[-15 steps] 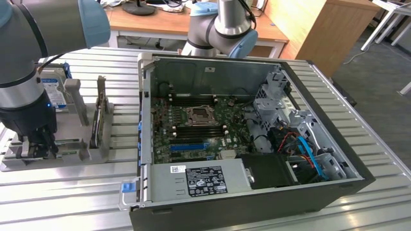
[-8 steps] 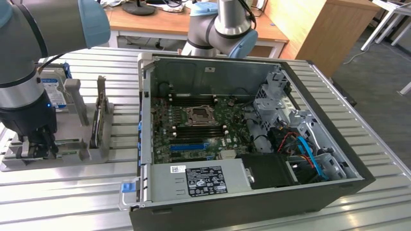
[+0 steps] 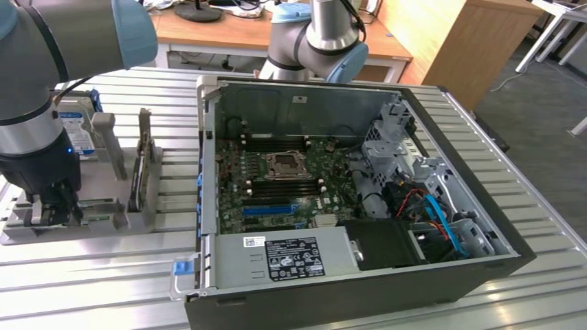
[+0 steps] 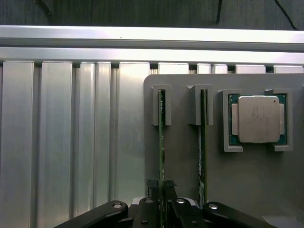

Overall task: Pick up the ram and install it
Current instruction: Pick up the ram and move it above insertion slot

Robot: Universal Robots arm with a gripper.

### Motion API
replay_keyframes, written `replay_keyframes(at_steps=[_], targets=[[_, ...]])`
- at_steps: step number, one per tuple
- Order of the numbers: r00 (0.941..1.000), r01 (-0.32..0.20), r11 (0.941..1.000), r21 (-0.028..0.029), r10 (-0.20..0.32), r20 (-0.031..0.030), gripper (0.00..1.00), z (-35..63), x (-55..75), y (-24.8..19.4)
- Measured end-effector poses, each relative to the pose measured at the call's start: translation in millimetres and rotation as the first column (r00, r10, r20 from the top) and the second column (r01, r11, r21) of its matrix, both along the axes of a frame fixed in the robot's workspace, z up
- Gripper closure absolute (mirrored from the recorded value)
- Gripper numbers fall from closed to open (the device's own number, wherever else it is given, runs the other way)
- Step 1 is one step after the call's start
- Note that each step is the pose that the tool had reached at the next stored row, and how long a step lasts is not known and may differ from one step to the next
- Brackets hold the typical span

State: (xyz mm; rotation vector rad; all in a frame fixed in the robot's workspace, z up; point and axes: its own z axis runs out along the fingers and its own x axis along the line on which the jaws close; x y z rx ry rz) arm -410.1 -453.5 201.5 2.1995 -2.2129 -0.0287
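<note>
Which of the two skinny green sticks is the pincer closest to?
The thin green circuit-board stick farther from the square silver processor chip: the black pincer sits right at it. The other green stick stands beside the chip.

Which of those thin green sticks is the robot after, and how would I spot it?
Beside the open computer case, on the exterior view's left, a grey holder sits on the slatted table. Two thin green sticks stand on edge in it next to a square silver processor. The ram is the stick farther from the processor, with the gripper over it.
</note>
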Motion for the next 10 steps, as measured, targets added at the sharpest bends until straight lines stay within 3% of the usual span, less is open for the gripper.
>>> replay_keyframes(at_steps=[1,10], targets=[[1.0000,0.000,1.0000,0.0000,0.000,-0.0001,0.87,0.0,0.0,0.0],[1.0000,0.000,1.0000,0.0000,0.000,0.0000,0.88,0.0,0.0,0.0]])
